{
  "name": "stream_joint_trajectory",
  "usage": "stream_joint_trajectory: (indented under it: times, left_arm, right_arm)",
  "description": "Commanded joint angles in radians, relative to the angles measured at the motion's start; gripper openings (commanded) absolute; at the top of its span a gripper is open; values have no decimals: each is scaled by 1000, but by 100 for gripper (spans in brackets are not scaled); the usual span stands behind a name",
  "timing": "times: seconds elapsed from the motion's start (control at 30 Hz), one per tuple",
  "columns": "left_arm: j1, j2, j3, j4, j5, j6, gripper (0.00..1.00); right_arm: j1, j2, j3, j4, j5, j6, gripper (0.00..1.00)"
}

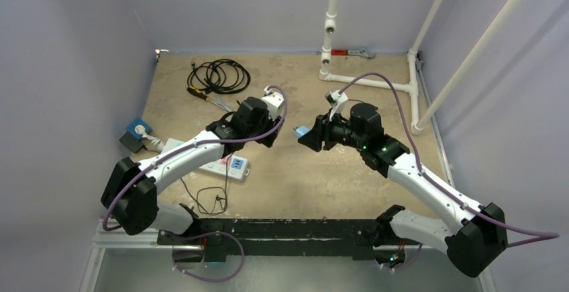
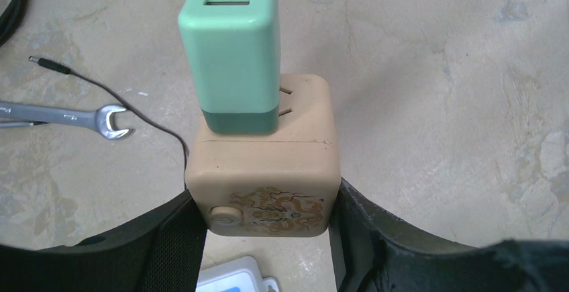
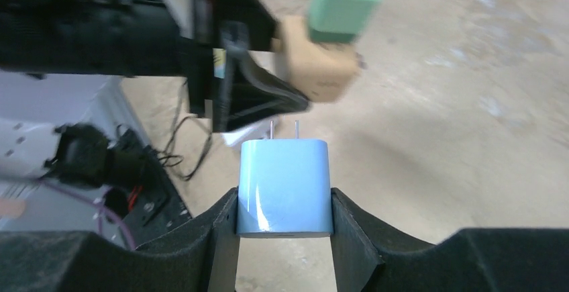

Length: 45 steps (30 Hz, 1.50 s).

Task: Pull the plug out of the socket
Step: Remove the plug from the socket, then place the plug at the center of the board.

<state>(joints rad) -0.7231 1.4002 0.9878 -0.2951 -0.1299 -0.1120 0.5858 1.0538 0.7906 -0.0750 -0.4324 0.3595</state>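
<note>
Top external shows you the left arm (image 1: 181, 154) and right arm (image 1: 416, 171) elbowed inward over the table (image 1: 302, 184) middle. The left gripper (image 2: 265, 205) clamps the beige socket (image 2: 265, 171) holding a green plug (image 2: 231, 50). The right gripper (image 3: 285, 205) clamps the blue plug (image 3: 285, 184), prongs clear of it.

Likely lab: PVC frame (image 1: 331, 22), wrench (image 2: 67, 114).

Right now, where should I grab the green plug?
Grip the green plug by its flat sides, above the darker base, probably coming from its slotted end: it sticks straight out of the beige socket cube in the left gripper.
</note>
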Motion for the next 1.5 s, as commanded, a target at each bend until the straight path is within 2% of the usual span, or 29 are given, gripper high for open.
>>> stream_joint_trajectory:
  times: [0.0, 0.17, 0.23, 0.37, 0.53, 0.6, 0.93, 1.2, 1.33, 1.47]
  left_arm:
    - [65, -82, 3, 68, 65, -32, 0]
    - [65, -189, -26, 108, 151, -14, 0]
    - [65, -229, -44, 136, 219, -9, 0]
    - [46, -258, -54, 150, 333, 16, 0]
    - [-23, -264, -59, 153, 369, 48, 0]
    - [-38, -263, -61, 157, 394, 52, 0]
    - [-55, -264, -65, 159, 441, 67, 0]
    - [-56, -245, -60, 153, 453, 71, 0]
    - [-56, -244, -60, 151, 464, 77, 0]
    - [-56, -243, -60, 151, 488, 80, 0]
  right_arm:
    - [-29, -38, 40, -67, 284, 60, 0]
    - [-106, -60, -37, -88, 593, 139, 0]
    - [-144, -72, -99, -55, 646, 168, 0]
    - [-213, -55, -177, 19, 658, 216, 0]
    - [-248, -26, -282, 133, 752, 279, 0]
    - [-274, -6, -311, 173, 743, 295, 0]
    - [-352, 209, -310, 289, 668, 353, 0]
    - [-359, 286, -290, 290, 715, 392, 1]
    - [-362, 296, -282, 279, 721, 396, 13]
    - [-363, 314, -269, 265, 710, 391, 38]
